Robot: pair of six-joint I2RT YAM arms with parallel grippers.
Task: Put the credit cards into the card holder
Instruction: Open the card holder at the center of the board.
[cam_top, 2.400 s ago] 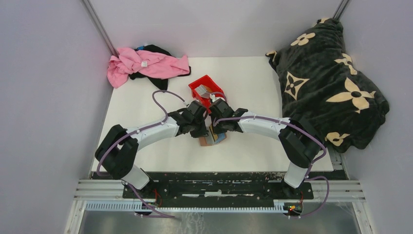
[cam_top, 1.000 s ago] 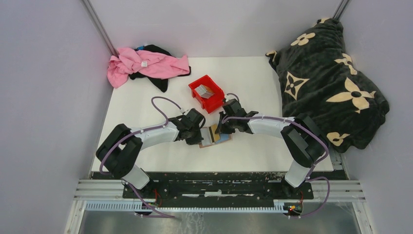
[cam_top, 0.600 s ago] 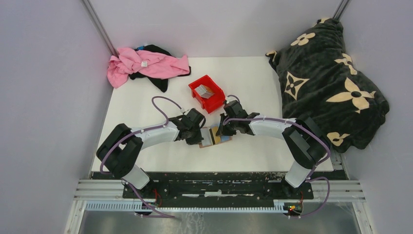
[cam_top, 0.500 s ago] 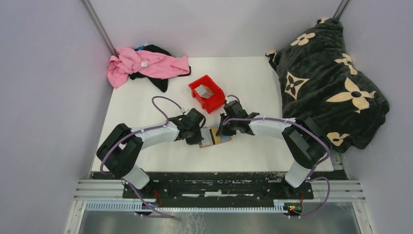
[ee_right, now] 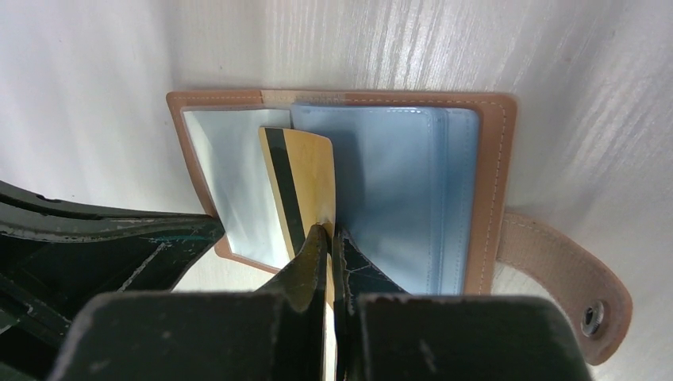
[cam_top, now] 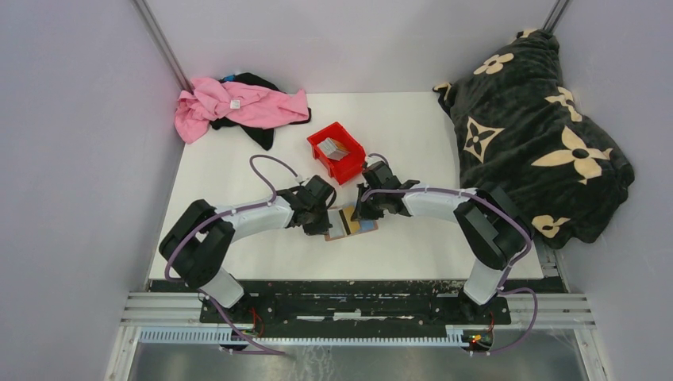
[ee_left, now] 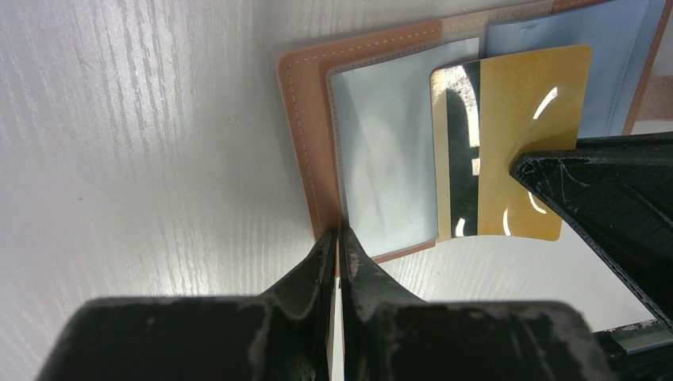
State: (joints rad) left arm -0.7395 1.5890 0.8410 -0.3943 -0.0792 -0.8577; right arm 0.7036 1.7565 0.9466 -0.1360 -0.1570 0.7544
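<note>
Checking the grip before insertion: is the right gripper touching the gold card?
Touching. The right wrist view shows the right gripper shut on the near edge of the gold card.

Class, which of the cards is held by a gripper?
The gold card, pinched by the right gripper over the open card holder; the grey cards lie in the red bin.

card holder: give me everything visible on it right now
The card holder is a tan-brown, leather-looking wallet with stitched edges, lying open and flat on the white table. Inside are clear, bluish plastic sleeves; a snap tab sticks out from one side. The left gripper pinches the edge of the half away from the tab. The right gripper holds a gold card tilted over the sleeves near the fold; whether it has entered a slot is unclear.
</note>
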